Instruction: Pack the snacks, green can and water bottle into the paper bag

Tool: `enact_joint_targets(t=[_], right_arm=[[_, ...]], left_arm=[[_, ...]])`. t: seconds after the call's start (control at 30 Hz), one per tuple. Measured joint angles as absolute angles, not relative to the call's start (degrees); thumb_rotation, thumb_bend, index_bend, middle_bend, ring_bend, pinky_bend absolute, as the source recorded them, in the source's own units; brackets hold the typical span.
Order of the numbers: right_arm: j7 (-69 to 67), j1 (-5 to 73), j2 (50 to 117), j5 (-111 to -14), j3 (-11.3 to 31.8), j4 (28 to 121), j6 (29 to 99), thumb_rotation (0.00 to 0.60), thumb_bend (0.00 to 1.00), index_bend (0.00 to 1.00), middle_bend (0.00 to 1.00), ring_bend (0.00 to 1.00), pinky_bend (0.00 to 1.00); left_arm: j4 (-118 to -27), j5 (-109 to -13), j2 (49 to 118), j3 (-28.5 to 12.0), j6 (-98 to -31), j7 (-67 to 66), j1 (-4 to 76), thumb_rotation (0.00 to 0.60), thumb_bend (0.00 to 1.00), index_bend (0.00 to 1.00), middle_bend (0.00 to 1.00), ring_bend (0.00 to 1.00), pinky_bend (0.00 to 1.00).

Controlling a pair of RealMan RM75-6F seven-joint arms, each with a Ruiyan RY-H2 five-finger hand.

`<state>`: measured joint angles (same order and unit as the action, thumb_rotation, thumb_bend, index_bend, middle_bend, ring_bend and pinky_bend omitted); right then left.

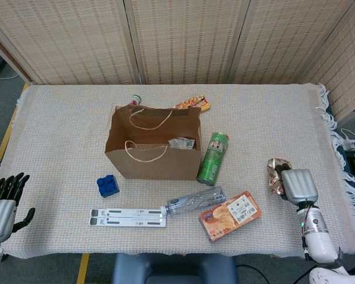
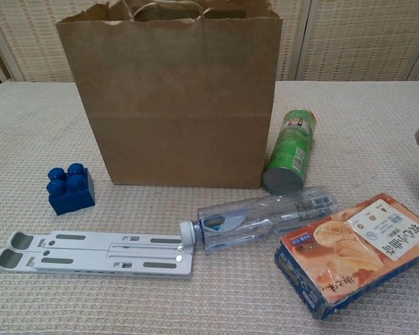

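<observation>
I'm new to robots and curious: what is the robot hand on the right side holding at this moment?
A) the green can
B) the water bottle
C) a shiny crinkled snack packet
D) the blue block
C: the right robot hand grips the shiny snack packet, off the cloth.

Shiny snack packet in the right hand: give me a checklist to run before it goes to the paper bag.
1. Right hand holds the shiny snack packet: ok.
2. Packet is clear of the table: ok.
3. Paper bag stands upright with its mouth open: ok.
4. Room inside the bag: ok, only one packet visible.
5. Path to the bag: ok, the green can lies flat on the table beside the bag.
6. Left hand out of the way: ok, at the table's left edge.
</observation>
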<state>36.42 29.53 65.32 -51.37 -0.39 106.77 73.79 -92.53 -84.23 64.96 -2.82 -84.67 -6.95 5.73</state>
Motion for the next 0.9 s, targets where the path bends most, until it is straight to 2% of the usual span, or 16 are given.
enact_joint_targets(t=[0.17,0.3,0.5,0.67,0.9], right_arm=[[32.37,30.07,59.62,-52.91,6.69,113.14,76.93,0.6,0.4,0.74,0.6,0.63,0.72],[29.82,31.48,56.0,-53.99,14.14,119.56,80.19,0.6,0.4,0.74,0.6,0.63,0.72],[31.67,36.97,53.85,-54.62,23.08,128.09,83.31,0.6,0.4,0.74,0.6,0.63,0.72],[38.67,43.72,56.07,-51.94,25.86,132.03,83.58,0.6,0.4,0.74,0.6,0.63,0.72],[50.61,54.13,66.76,-45.38,25.86,132.47,84.29,0.6,0.4,0.74,0.6,0.63,0.72]], left_arm=[[-92.55,-84.23,64.96,-2.83,-84.67,-6.93,5.73,0.6,0.36,0.0,0.0,0.0,0.0],[-92.58,-84.21,64.94,-2.83,-84.64,-6.92,5.75,0.6,0.36,0.0,0.0,0.0,0.0],[-92.51,-84.23,64.91,-2.83,-84.59,-6.69,5.76,0.6,0.36,0.0,0.0,0.0,0.0],[-92.41,-84.32,64.86,-2.8,-84.57,-6.39,5.77,0.6,0.36,0.0,0.0,0.0,0.0],[-92.21,-84.43,64.83,-2.78,-84.55,-5.83,5.78,0.6,0.36,0.0,0.0,0.0,0.0]])
